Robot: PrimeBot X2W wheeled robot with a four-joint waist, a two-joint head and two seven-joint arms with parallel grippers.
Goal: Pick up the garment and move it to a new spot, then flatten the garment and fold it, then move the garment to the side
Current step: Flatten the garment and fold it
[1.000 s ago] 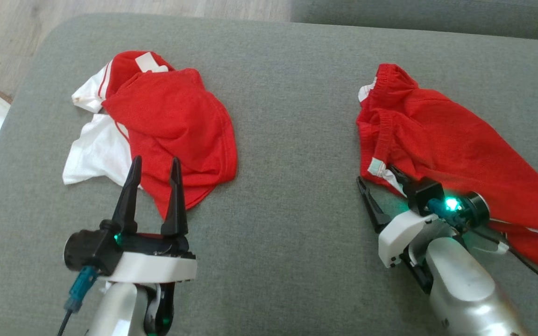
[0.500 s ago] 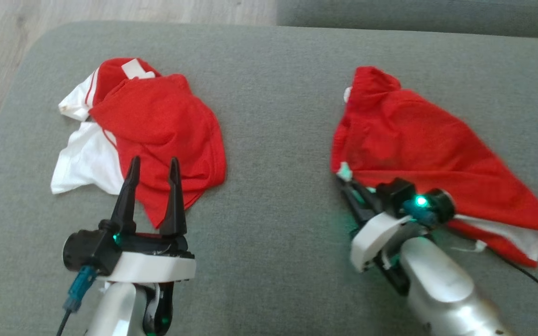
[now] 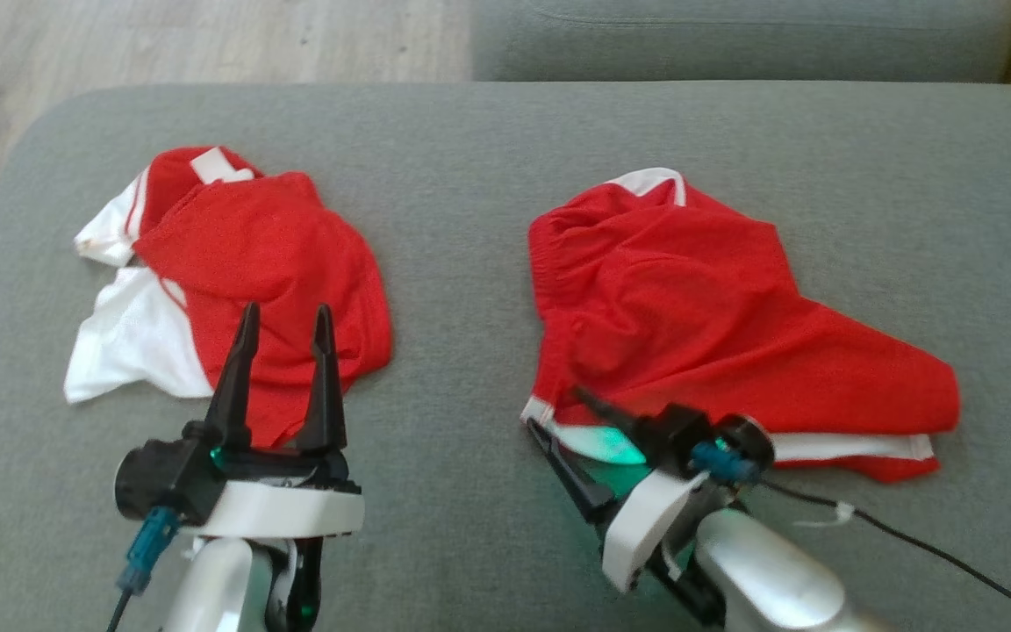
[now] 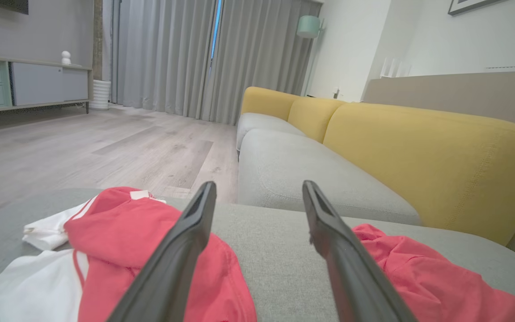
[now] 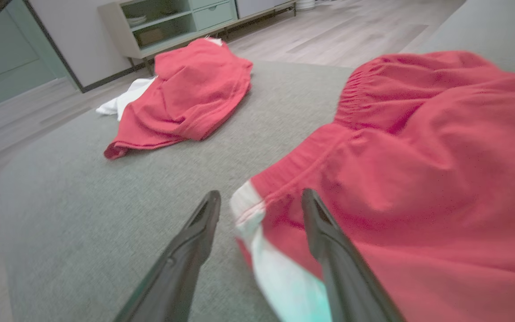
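Red shorts (image 3: pixel 690 325) lie with their white-trimmed corner between the spread fingers of the right gripper (image 3: pixel 555 411). The left gripper (image 3: pixel 286 309) gapes over a red-and-white garment (image 3: pixel 251 254).

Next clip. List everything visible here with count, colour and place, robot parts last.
left garment: one, red and white, crumpled on the cushion's left side
right garment: one, red with white trim, on the cushion's right side
cushion: one, grey, under both garments
sofa: one, yellow back, grey seat, beyond the cushion
floor: pale wood, beside the cushion
curtains: grey, far end of the room
cabinet: one, pale, against the wall
cable: one, black, beside the right arm
left gripper: one, dark, open, over the left garment's near edge
right gripper: one, dark, open, around the right garment's white corner
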